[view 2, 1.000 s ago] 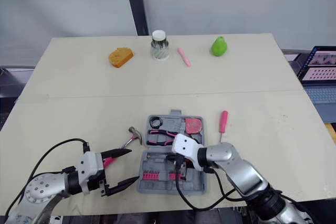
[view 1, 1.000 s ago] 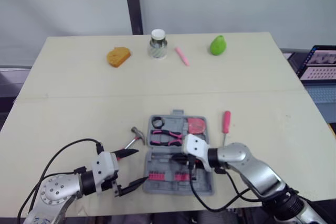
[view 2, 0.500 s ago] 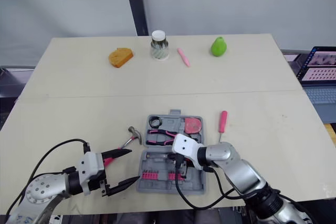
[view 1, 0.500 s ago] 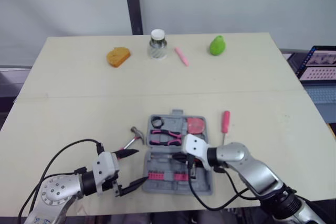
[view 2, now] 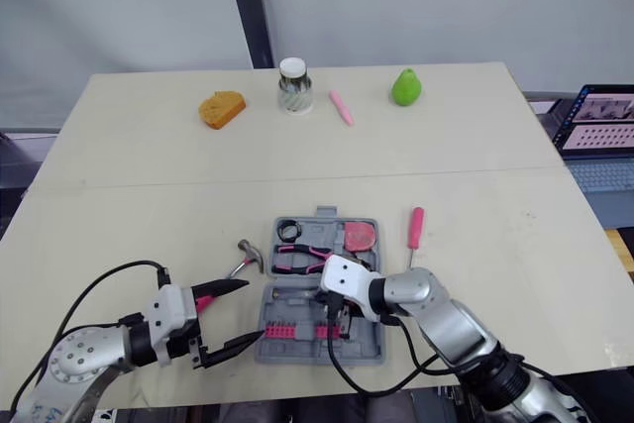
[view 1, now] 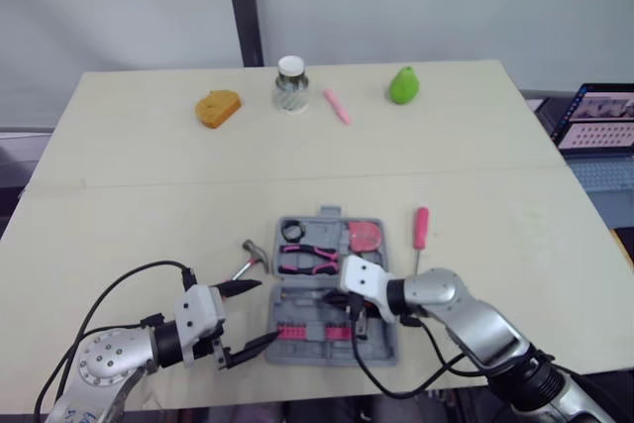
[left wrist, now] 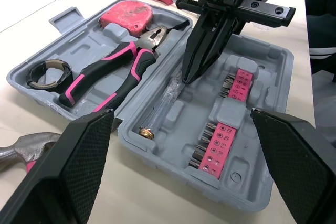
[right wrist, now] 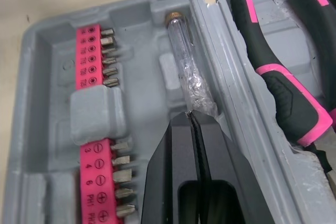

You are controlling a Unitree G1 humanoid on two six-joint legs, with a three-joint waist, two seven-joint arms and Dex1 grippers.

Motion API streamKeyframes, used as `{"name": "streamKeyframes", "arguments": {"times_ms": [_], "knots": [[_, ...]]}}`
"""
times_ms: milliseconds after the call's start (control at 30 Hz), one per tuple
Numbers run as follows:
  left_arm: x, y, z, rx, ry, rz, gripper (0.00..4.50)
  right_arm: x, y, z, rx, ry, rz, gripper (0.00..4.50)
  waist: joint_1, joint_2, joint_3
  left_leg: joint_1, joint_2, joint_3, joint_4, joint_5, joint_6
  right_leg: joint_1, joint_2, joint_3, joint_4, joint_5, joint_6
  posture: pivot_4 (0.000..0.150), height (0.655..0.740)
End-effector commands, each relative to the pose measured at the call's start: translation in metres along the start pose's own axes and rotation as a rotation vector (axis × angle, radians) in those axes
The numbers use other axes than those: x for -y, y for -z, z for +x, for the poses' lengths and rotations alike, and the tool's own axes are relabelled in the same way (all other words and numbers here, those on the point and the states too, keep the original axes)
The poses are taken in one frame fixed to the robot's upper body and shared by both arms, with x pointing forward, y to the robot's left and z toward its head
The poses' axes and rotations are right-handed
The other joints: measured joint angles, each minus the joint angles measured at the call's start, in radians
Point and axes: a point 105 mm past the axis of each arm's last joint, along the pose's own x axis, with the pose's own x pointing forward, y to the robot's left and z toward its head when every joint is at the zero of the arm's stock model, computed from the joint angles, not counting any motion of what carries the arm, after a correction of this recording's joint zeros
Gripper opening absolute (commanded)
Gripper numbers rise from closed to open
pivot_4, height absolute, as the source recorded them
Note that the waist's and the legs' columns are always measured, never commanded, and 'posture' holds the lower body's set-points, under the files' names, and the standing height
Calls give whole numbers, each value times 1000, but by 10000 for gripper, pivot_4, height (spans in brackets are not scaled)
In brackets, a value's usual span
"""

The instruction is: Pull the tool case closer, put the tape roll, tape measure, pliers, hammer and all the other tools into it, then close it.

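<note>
— Case position?
— Tool case (view 1: pixel 379 339) lies open near the table's (view 1: pixel 149 175) front edge. Left gripper (view 1: pixel 267 311) gapes beside it. Right gripper (right wrist: pixel 191 116) is pinched closed, tips touching a clear tool (right wrist: pixel 184 61) inside. Hammer (view 1: pixel 253 257) lies left and screwdriver (view 1: pixel 420 230) right, both outside.

Matt grey plastic tool case (left wrist: pixel 178 124); glossy black-pink pliers (left wrist: pixel 113 74) grips.

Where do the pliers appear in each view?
Left eye view: pliers in the tool case's far half.
Right eye view: pliers there too.
Left wrist view: pliers between tape roll and tape measure.
Right wrist view: pliers handles beside the clear-handled tool.
Shared landmark: pink bit rack.
</note>
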Motion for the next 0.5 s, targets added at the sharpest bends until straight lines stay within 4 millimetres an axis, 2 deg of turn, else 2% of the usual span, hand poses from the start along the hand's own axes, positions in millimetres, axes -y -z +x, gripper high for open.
{"name": "streamKeyframes", "arguments": {"times_ms": [33,167,500], "knots": [[3,-7,1,27,6,15,45000,4,-23,-6,86,9,-28,507,0,0,0,0,0,0,0,0,0,0,0,0,0,0,0,1500,7400],[3,-7,2,29,6,17,45000,8,-23,-4,79,23,-32,507,-1,0,0,0,0,0,0,0,0,-1,0,0,1,0,0,1500,7400],[4,-7,1,26,3,14,45000,2,-12,2,40,2,-35,507,-1,0,0,0,0,1,0,0,0,-1,0,0,1,0,0,1500,7400]]}}
